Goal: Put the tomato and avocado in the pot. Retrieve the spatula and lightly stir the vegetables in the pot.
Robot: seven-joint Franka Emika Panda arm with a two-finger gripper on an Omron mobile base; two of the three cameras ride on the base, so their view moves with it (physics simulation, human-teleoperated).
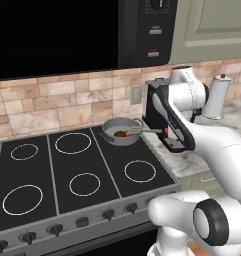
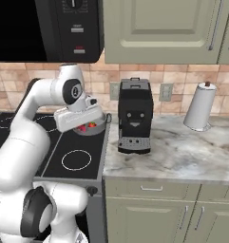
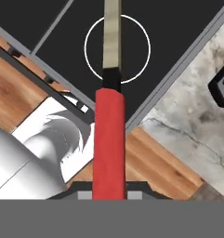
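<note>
The grey pot sits on the back right burner of the stove. In it lie the red tomato and the dark avocado, close together. My gripper hangs just right of the pot, shut on the red handle of the spatula. Its thin grey shaft reaches level toward the pot, and its far end lies over the rim. In the hand view the spatula's red handle rises from between my gripper's tips. From the right, my hand covers part of the pot; a bit of tomato shows.
A black coffee machine stands on the marble counter right beside the stove. A paper towel roll is further right. The black cooktop has several bare burners. A microwave hangs above.
</note>
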